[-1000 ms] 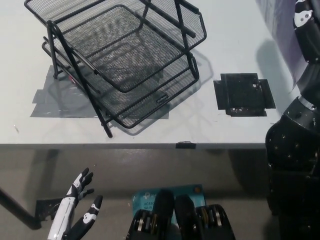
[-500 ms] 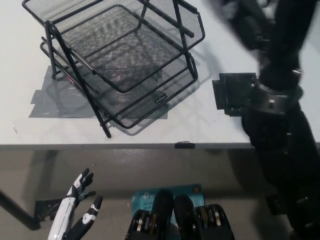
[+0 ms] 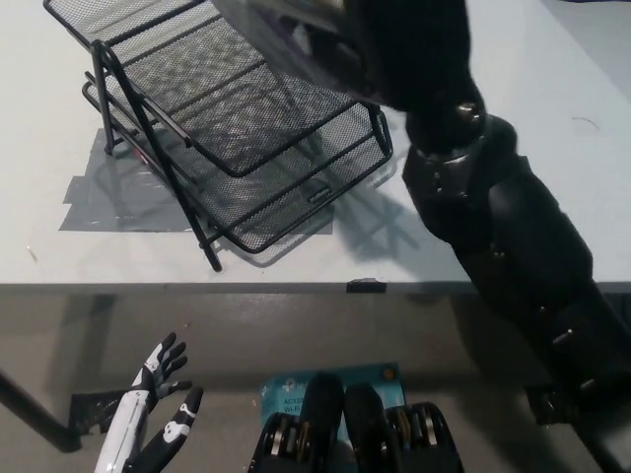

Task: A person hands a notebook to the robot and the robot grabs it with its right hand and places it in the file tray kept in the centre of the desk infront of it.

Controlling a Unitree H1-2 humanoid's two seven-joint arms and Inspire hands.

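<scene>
Low at the far left, below the desk's front edge and over the floor: the white left hand (image 3: pixel 150 419), idle, fingers spread apart, holding nothing.

Above it, on the pale desk (image 3: pixel 59 261): a grey tape patch (image 3: pixel 104 202) stuck flat to the top, partly under the file tray (image 3: pixel 246 148). A black wire-mesh rack with two tiers, set at an angle to the desk edge, with the upper tier tilted and reaching out of view at the top and the lower tier sticking out toward the front right. Both tiers with bare mesh wherever it can be seen.

At the top middle, above the back right part of the upper tier: a pale, flat, smeared shape, seemingly the notebook (image 3: pixel 281 22), too blurred to tell whether touching the mesh or clear of it. Just right of it, also blurred: the black right hand (image 3: pixel 345 49), against the notebook's edge; grip not readable, so cannot tell if closed on it or spread.

On the desk's front edge, near the middle: a small black tab (image 3: pixel 365 286). Below that, on the floor: a blue printed sheet (image 3: pixel 296 386).

From the bottom right up to the top middle: the black right arm (image 3: pixel 493 236), reaching diagonally across the desk's right half and covering much of it.
</scene>
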